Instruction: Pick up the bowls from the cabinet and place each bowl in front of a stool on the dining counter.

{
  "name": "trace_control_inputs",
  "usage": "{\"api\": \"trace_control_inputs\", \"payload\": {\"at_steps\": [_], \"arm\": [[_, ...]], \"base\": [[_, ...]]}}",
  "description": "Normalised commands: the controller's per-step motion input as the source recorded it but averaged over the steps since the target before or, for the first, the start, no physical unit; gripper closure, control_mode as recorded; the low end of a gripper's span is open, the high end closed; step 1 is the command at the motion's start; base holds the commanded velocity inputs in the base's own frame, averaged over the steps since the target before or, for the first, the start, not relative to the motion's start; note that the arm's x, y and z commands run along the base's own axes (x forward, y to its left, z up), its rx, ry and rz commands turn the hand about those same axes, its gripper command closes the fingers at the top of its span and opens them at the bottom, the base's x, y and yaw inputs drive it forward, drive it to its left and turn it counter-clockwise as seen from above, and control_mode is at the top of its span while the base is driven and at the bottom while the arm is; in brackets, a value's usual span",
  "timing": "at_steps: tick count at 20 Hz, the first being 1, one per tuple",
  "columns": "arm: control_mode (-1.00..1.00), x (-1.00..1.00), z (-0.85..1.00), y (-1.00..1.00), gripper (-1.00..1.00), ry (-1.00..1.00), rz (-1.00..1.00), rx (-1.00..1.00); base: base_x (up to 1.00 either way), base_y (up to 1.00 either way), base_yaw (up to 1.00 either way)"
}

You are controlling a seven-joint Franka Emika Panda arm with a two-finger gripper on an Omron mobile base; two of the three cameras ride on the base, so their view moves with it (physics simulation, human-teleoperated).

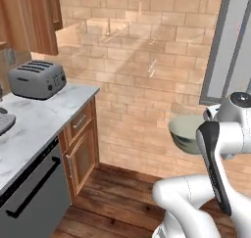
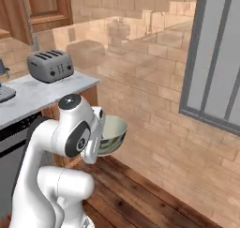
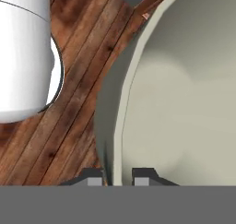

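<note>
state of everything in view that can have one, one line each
bowl: pale grey-green, carried in the air over the wooden floor, rim pinched in the gripper, nothing inside it
gripper: shut on the bowl, one finger on each side of its rim
toaster: upright on the marble worktop, slots unloaded
lower cabinet door: closed
drawer: closed

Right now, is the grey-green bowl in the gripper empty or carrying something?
Empty. The hand view looks into the grey-green bowl and shows only bare pale inside; the gripper pinches its rim.
</note>
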Motion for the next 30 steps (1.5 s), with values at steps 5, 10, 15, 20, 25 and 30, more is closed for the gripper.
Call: {"api": "trace_control_inputs", "payload": {"at_steps": [5, 10, 15, 20, 25, 30], "arm": [[1.0, 0.0, 0.0, 0.0, 1.0, 0.0, 0.0, 0.0], [1.0, 0.0, 0.0, 0.0, 1.0, 0.0, 0.0, 0.0], [1.0, 0.0, 0.0, 0.0, 1.0, 0.0, 0.0, 0.0], [1.0, 0.0, 0.0, 0.0, 1.0, 0.0, 0.0, 0.0], [1.0, 0.0, 0.0, 0.0, 1.0, 0.0, 0.0, 0.0], [1.0, 0.0, 0.0, 0.0, 1.0, 0.0, 0.0, 0.0]], "base": [[-0.24, 0.16, -0.96], [-0.16, 0.13, -0.99], [-0.05, 0.01, -0.98], [-0.02, 0.0, -0.9], [0.0, 0.24, -0.82], [0.14, 0.58, -0.72]]}}
